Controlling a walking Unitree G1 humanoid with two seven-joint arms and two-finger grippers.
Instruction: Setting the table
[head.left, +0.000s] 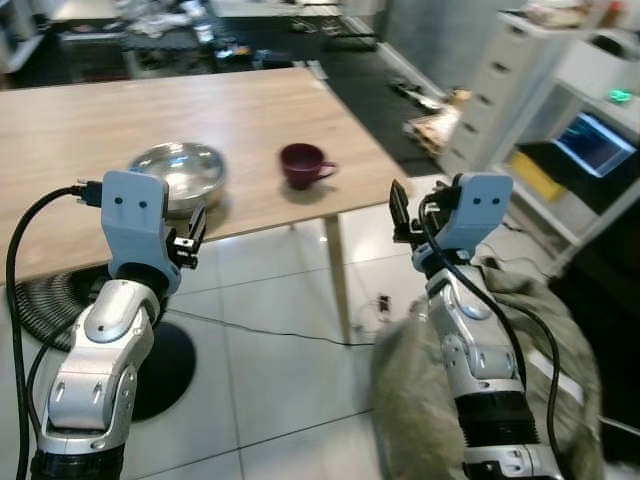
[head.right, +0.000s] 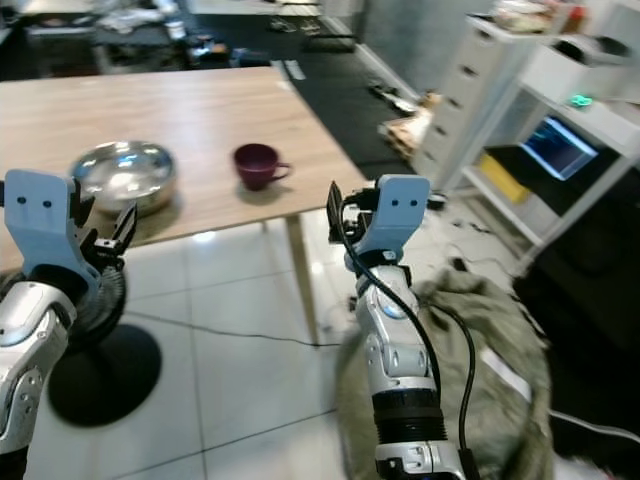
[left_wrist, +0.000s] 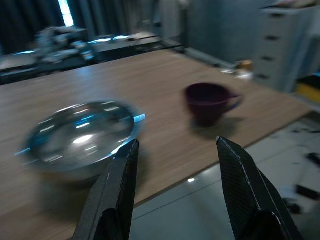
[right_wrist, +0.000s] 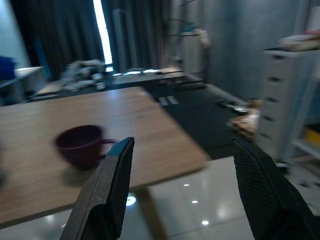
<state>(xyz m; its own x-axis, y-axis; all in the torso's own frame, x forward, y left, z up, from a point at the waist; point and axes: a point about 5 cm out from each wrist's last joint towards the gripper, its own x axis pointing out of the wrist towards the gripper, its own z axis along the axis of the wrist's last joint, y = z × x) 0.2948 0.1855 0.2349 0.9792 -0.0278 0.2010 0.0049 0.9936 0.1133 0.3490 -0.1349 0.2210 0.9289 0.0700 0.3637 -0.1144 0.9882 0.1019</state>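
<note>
- Both arms were raised short of the wooden table (head.left: 120, 120): the left gripper (left_wrist: 175, 165) hovered with fingers spread wide, holding nothing.
- Right gripper (right_wrist: 182, 170) gaped wide too, empty, off the table's corner.
- Steel bowl (head.left: 180, 172) sat near the table edge, the maroon cup (head.left: 303, 164) just beside it.
- Olive cloth (head.left: 420, 390) lay on the tiled floor.

A dark maroon ceramic cup (head.left: 303, 164) and a shiny silver metal bowl (head.left: 181, 173) are set off against a pale wood-grain tabletop (head.left: 120, 120); glossy white floor tiles (head.left: 270, 350) are crossed by a thin black cable (head.left: 270, 331); an olive-green crumpled cloth (head.left: 420, 400) is seen well away from a white chest of drawers (head.left: 495, 85); wrist housings are light blue, fingers black (left_wrist: 120, 190).
</note>
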